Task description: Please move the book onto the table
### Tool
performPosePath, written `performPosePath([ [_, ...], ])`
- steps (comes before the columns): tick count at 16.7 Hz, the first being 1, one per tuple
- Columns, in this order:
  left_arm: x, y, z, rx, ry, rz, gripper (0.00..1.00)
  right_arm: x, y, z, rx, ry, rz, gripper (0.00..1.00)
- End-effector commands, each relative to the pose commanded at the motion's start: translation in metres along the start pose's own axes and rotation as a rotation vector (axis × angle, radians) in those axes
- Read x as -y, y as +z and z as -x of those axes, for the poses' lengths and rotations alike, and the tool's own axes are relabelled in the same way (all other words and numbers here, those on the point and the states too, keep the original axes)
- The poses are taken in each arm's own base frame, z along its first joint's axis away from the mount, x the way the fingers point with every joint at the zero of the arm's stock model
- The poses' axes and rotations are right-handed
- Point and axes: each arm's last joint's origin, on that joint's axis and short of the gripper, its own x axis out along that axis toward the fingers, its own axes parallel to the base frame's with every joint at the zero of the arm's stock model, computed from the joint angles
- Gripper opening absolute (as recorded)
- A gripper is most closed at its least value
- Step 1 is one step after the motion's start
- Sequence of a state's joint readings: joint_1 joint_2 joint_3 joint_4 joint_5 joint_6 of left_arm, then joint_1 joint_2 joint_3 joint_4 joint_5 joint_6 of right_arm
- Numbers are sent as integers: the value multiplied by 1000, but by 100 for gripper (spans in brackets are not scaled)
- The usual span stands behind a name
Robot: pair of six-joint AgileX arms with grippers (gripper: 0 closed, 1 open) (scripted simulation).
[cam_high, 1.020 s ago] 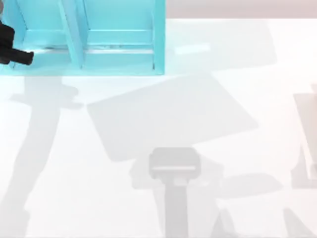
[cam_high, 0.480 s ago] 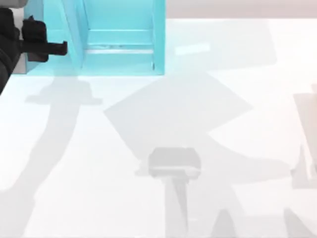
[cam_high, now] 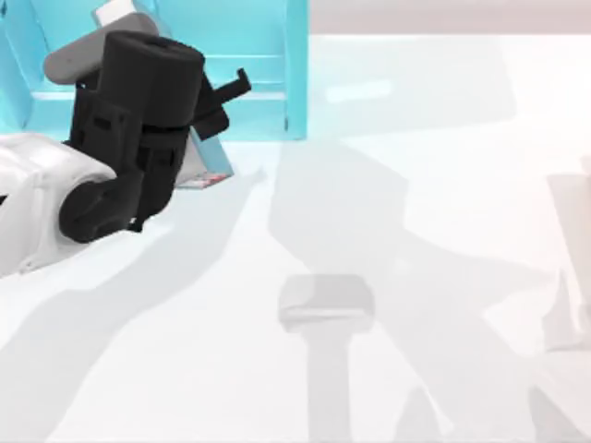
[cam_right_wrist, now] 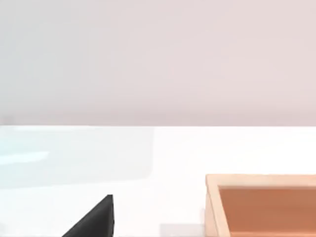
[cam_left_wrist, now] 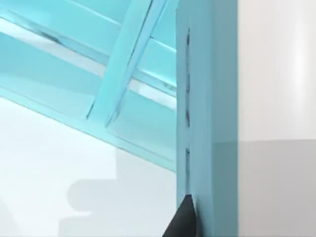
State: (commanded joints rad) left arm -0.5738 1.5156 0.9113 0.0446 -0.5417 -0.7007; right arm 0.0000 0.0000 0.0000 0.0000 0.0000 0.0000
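Note:
The book (cam_high: 209, 166) is a teal-blue hardback with white page edges and small red marks. It shows from under my left gripper (cam_high: 218, 101), just in front of the teal shelf unit (cam_high: 235, 41) and above the white table (cam_high: 416, 277). My left gripper is shut on the book. In the left wrist view the book's teal edge (cam_left_wrist: 207, 123) stands close up beside a black fingertip (cam_left_wrist: 185, 219), with the shelf unit (cam_left_wrist: 74, 74) behind it. My right gripper (cam_right_wrist: 96, 222) is parked off to the right, low over the table.
The shelf unit, with open compartments, fills the table's back left corner. A shallow wooden tray (cam_right_wrist: 261, 202) lies near my right gripper. Broad grey shadows of the arms and the book cross the middle of the table.
My left arm has swung in from the left edge to the front of the shelf unit, bringing the book out with it. The book's shadow on the table has turned and shifted.

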Motion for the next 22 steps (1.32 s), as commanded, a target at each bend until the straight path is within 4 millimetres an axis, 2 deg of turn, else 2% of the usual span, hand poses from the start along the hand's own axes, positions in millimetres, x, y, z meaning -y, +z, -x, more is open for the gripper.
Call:
performPosePath([
  [6, 63, -78, -1, 13, 124, 406, 0, 0, 0, 0, 0, 0, 0, 100],
  [13, 121, -159, 21, 200, 81, 852, 0, 0, 0, 0, 0, 0, 0, 100],
  [17, 143, -188, 36, 280, -15, 1061, 0, 0, 0, 0, 0, 0, 0, 100],
  [22, 155, -200, 46, 313, -79, 1171, 0, 0, 0, 0, 0, 0, 0, 100],
])
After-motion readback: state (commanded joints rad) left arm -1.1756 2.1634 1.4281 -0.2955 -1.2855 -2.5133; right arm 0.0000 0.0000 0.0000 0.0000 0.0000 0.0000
